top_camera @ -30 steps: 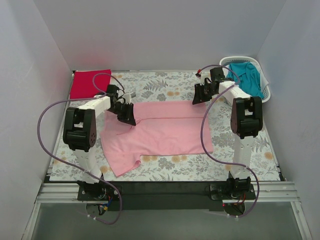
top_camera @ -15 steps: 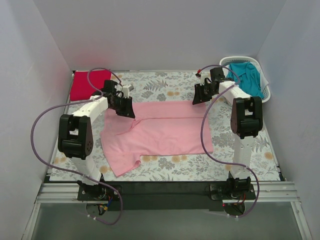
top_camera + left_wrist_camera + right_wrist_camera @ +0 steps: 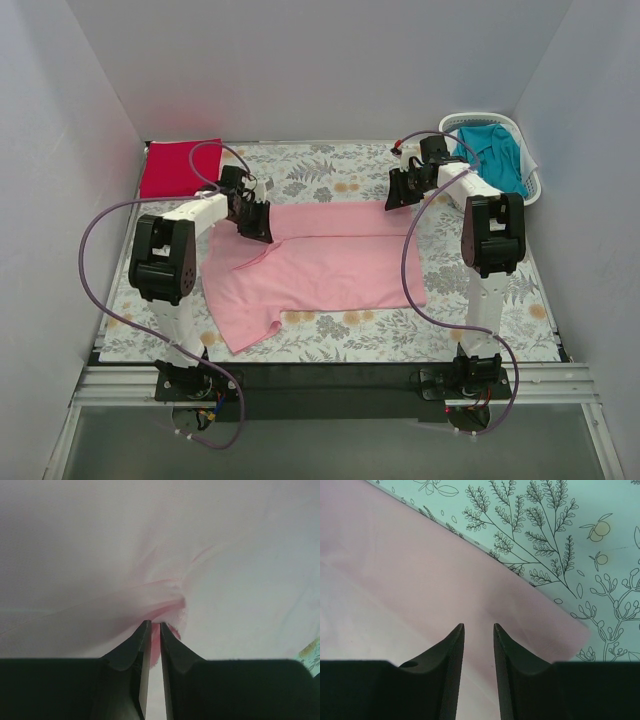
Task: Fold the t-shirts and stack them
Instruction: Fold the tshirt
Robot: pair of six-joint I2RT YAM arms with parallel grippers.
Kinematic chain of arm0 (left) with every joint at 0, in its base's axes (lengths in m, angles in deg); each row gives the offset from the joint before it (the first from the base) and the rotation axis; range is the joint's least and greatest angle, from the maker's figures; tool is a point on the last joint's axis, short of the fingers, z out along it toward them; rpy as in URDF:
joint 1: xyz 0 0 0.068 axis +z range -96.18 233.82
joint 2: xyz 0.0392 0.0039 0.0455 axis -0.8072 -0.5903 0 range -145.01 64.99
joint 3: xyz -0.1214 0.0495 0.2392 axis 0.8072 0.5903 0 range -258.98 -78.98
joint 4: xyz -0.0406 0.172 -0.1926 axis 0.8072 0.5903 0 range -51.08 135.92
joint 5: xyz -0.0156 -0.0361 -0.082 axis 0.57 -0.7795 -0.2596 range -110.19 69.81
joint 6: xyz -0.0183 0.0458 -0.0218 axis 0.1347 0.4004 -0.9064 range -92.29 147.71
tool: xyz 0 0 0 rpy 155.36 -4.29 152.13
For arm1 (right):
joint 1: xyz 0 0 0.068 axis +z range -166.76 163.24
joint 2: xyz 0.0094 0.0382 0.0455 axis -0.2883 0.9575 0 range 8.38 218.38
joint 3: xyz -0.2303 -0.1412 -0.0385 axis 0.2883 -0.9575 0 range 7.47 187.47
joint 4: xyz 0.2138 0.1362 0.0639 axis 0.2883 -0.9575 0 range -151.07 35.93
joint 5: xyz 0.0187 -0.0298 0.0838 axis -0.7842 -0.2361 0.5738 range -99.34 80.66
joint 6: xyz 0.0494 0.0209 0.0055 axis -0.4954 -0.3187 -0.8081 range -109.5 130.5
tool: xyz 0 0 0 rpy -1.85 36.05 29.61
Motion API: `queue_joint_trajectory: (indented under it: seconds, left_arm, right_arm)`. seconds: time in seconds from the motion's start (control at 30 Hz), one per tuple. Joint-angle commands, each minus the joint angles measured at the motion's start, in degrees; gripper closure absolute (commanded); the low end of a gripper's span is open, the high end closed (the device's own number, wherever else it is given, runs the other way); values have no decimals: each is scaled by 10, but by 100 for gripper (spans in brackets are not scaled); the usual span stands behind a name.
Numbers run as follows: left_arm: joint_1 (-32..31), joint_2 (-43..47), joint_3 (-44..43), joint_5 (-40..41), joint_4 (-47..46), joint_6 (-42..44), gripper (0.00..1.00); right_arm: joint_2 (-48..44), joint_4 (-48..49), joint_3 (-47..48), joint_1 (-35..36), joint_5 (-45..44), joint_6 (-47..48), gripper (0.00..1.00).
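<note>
From above, the pink t-shirt lies spread on the floral cloth. The left gripper is on its far left part, and the right gripper at its far right corner. I think they stand so in order to take the far edge for a fold. The red t-shirt lies folded at the far left, probably as the start of the stack. The white basket, far right, holds the teal t-shirt, not yet folded.

In the left wrist view, the fingers are almost together and pinch a small ridge of pink fabric. The wrinkles run toward the tips.

In the right wrist view, the fingers stand a little apart over flat pink fabric near the corner. I cannot tell if they hold it.
</note>
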Motion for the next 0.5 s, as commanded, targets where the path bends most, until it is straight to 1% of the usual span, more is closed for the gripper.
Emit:
queue_joint_trajectory:
  seconds: [0.0,0.07,0.2,0.33,0.37,0.47]
  left_arm:
    - [-14,22,9,-19,-12,4,88]
    - [-23,34,19,-32,-12,6,89]
    - [-39,49,35,-31,-11,5,89]
    - [-40,61,45,-38,6,13,89]
    - [-40,73,46,-52,11,16,89]
    - [-35,94,37,-65,26,19,89]
  right_arm:
    - [-17,-6,-2,-2,11,9,64]
    - [-15,-5,-3,-2,11,9,64]
    - [-13,-5,-4,-1,15,6,64]
    - [-12,-7,-4,-2,16,6,64]
    - [-12,-7,-4,-2,17,7,64]
    - [-19,-18,-3,-1,20,13,66]
